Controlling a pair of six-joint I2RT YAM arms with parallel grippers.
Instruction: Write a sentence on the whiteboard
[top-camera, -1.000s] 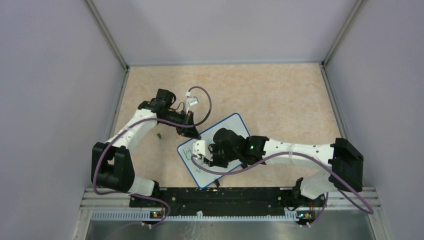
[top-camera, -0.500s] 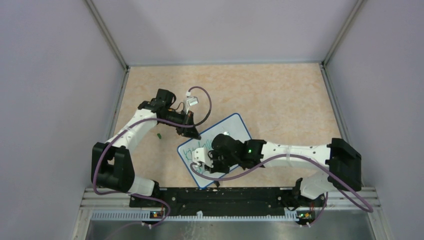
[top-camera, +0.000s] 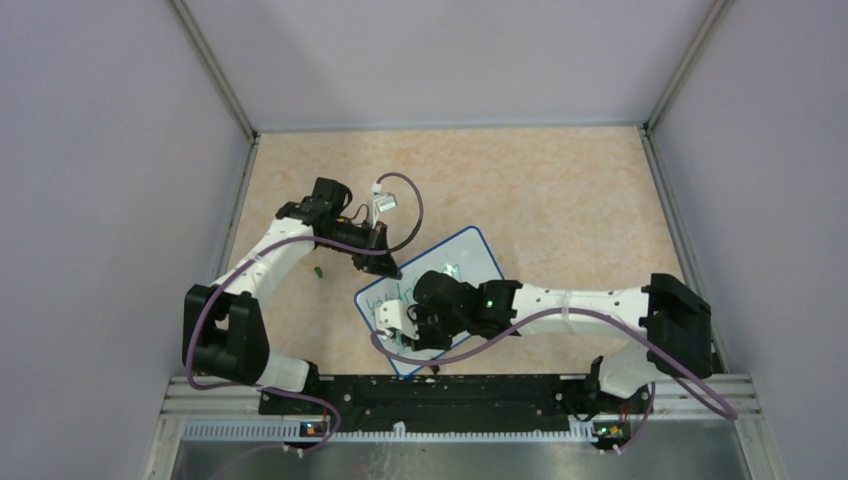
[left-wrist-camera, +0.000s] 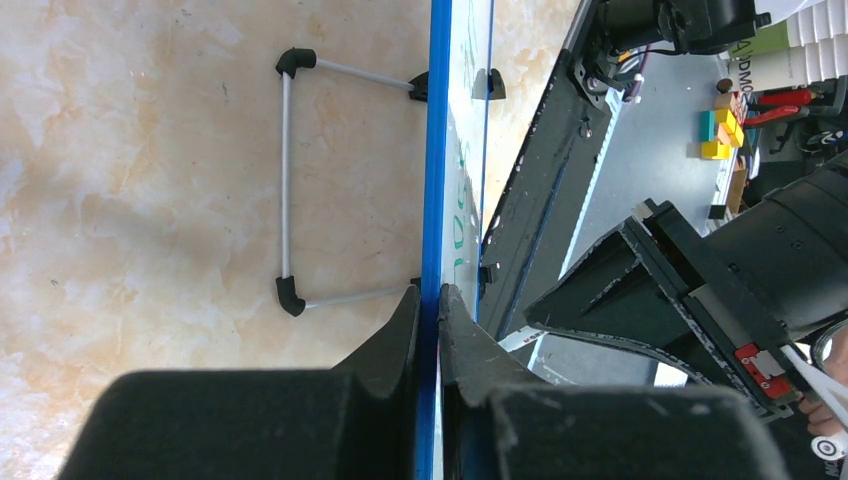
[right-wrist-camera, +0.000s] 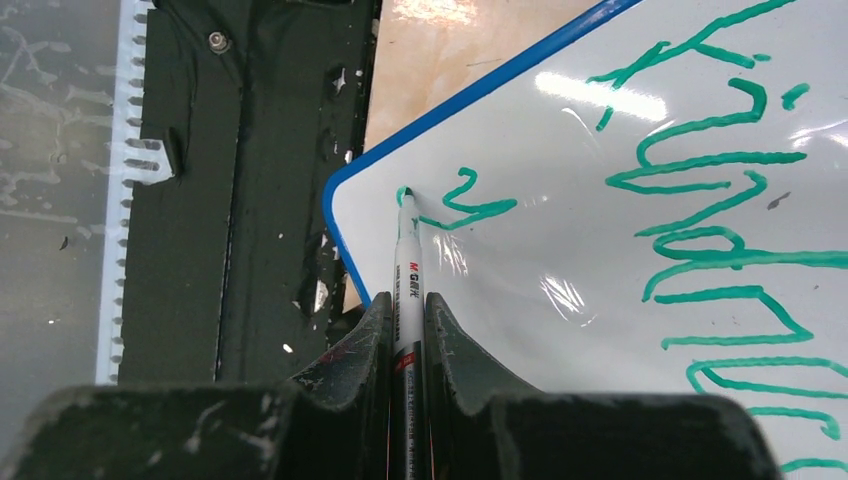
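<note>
The left arm bends at the elbow and reaches in toward the centre, where the left gripper (left-wrist-camera: 428, 290) is pinched tight on the thin blue rim of the whiteboard (top-camera: 468, 256). The right arm stretches low across the front from the right, wrist turned over the board's near end. The right gripper (right-wrist-camera: 407, 297) is closed on a slim white marker (right-wrist-camera: 408, 255), whose green tip touches the board close to a rounded corner, beside a short squiggle. The board sits diagonally on the speckled beige table (top-camera: 560, 190), between the two grippers. Its surface is glossy. The sentence (right-wrist-camera: 715, 205) runs in looping green script – only partly in view. A grey wire stand (left-wrist-camera: 287, 190) with black elbows juts from its back.
</note>
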